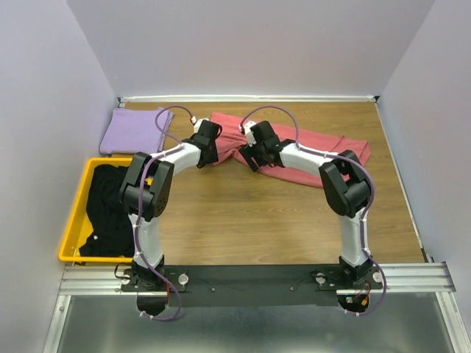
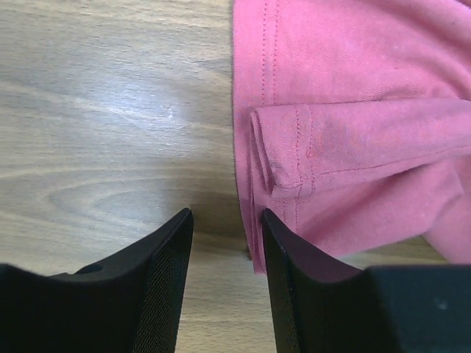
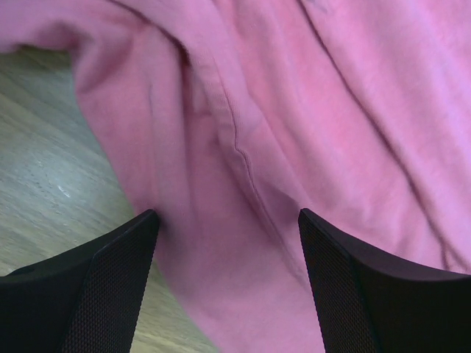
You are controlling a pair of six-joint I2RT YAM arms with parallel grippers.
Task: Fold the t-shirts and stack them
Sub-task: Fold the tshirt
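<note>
Soft matt cloth t-shirt [image 2: 353, 88] — smooth, faintly glossy wood table [image 2: 110, 110]

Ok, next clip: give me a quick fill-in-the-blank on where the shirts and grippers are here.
The black shirts lie in the ____ bin. The folded shirt beyond that bin is ____ in colour. The left gripper and right gripper, both at the salmon-pink shirt, are ____ and ____ respectively.
Missing words: yellow; lavender; partly open; open.
</note>
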